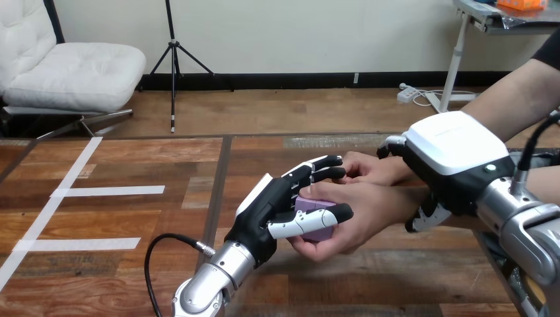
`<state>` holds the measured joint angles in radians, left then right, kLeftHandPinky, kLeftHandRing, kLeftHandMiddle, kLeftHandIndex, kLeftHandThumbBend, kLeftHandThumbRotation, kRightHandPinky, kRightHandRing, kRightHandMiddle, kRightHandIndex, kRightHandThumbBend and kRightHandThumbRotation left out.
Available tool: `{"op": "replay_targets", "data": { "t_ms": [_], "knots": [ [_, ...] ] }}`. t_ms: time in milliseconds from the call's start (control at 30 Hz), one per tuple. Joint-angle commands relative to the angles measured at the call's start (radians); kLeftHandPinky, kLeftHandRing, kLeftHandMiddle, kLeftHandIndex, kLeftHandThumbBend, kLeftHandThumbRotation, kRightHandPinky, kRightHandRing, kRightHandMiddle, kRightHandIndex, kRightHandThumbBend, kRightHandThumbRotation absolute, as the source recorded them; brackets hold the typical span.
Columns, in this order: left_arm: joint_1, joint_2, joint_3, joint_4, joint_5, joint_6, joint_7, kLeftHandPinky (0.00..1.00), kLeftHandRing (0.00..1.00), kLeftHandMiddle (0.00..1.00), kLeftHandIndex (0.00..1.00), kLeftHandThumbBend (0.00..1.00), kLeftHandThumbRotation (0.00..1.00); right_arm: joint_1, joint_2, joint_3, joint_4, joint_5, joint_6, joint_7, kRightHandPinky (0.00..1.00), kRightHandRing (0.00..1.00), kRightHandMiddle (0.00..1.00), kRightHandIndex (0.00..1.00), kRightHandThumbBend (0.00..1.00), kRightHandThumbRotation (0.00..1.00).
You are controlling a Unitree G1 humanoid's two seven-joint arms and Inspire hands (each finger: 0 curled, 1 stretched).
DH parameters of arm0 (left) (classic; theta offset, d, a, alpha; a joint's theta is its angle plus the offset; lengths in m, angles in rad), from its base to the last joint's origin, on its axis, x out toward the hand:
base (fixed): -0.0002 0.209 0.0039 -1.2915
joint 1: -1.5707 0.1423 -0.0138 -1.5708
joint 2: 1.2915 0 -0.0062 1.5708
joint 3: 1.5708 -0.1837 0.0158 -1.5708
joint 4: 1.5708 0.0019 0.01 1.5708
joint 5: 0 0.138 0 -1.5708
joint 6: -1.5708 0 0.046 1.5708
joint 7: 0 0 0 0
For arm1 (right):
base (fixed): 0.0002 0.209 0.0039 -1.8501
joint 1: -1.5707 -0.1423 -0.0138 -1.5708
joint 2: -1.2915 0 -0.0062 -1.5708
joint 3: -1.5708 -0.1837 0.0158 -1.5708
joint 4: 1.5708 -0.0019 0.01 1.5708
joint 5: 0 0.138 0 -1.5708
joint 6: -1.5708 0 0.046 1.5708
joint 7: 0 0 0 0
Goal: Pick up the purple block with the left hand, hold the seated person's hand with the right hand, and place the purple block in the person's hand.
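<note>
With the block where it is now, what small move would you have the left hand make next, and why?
Probably open the left hand to release the purple block: it already rests in the person's hand, whose fingers curl under it, while the right hand opens over the person's wrist.

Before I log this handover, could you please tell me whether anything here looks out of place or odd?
Nothing stands out. The left hand pinches the purple block and rests it in the person's nearer hand, which is cupped beneath it. The right hand is opening over the person's wrist. Nothing looks spilled or damaged.
</note>
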<state>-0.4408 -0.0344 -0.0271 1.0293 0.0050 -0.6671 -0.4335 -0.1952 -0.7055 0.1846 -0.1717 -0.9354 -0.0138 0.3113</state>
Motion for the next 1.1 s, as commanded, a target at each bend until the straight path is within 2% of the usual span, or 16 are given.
{"op": "replay_targets", "data": {
  "t_ms": [0,267,667,767,1067],
  "knots": [
    [-0.033,0.001,-0.001,-0.027,-0.013,-0.025,-0.015,0.71,0.79,0.84,0.85,0.95,0.42,-0.02,0.017,-0.084,-0.108,0.035,-0.002,-0.076,0.62,0.72,0.76,0.75,0.83,0.08],
    [-0.024,-0.001,0.01,-0.037,-0.032,-0.027,-0.028,0.71,0.79,0.83,0.84,0.94,0.41,0.036,0.051,-0.122,-0.185,0.069,0.016,-0.11,0.6,0.7,0.75,0.73,0.83,0.06],
    [-0.006,-0.002,0.019,-0.058,-0.068,-0.044,-0.053,0.7,0.78,0.82,0.82,0.92,0.4,0.14,0.153,-0.171,-0.327,0.129,0.073,-0.15,0.6,0.7,0.74,0.72,0.81,0.01],
    [0.0,-0.002,0.023,-0.063,-0.081,-0.046,-0.064,0.7,0.78,0.82,0.82,0.91,0.39,0.169,0.18,-0.178,-0.352,0.14,0.068,-0.178,0.6,0.7,0.74,0.73,0.79,0.0],
    [0.021,0.001,0.03,-0.088,-0.105,-0.066,-0.073,0.7,0.77,0.82,0.82,0.9,0.39,0.257,0.266,-0.189,-0.363,0.188,-0.013,-0.329,0.58,0.7,0.73,0.73,0.73,0.0]
  ]
}}
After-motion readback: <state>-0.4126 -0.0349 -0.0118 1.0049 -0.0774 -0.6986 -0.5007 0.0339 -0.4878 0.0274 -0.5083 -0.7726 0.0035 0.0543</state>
